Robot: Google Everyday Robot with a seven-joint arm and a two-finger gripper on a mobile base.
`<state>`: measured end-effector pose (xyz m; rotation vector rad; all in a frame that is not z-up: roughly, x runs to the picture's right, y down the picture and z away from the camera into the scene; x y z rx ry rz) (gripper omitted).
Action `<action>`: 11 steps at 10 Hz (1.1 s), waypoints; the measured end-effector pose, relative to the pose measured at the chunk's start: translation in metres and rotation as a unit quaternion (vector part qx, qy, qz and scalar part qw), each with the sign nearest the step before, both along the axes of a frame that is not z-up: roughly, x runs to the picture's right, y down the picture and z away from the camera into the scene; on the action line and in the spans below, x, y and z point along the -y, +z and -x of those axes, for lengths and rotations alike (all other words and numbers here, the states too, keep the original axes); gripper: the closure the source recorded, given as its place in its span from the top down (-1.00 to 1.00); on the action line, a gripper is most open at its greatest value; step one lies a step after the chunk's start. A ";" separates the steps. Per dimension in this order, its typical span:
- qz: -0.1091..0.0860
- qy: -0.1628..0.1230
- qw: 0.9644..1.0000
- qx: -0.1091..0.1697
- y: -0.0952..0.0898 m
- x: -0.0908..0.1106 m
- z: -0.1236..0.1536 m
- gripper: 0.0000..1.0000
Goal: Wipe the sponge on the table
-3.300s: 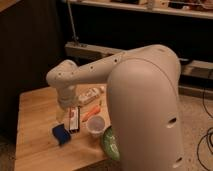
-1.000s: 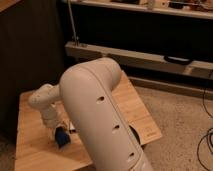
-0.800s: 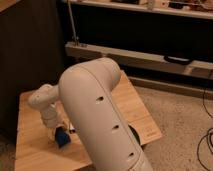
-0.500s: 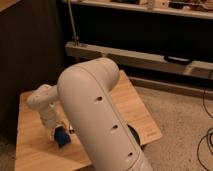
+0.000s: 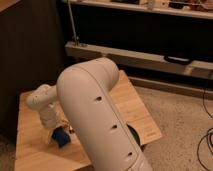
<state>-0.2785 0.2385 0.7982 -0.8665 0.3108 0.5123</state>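
Observation:
The dark blue sponge (image 5: 61, 136) lies on the light wooden table (image 5: 30, 156), near its front left part. My gripper (image 5: 55, 130) hangs at the end of the white wrist, right over the sponge's left side and touching or almost touching it. The wrist and the big white arm (image 5: 95, 110) hide most of the gripper. The arm also covers the table's middle.
A long grey shelf unit (image 5: 130, 54) runs behind the table. A dark wall stands at the left. Speckled floor with black cables (image 5: 205, 142) lies to the right. A dark round shape (image 5: 133, 137) shows beside the arm near the table's front right.
Since the earliest frame the arm has swung across the table and brought the gripper down to the sponge at the left. Over the last second it has barely moved.

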 end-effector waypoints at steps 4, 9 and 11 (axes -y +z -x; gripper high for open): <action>0.002 -0.006 1.000 0.001 -0.002 -0.003 0.002 0.10; 0.004 -0.009 1.000 -0.005 -0.002 -0.005 0.006 -0.17; 0.004 -0.023 1.000 0.008 -0.005 -0.004 0.018 -0.26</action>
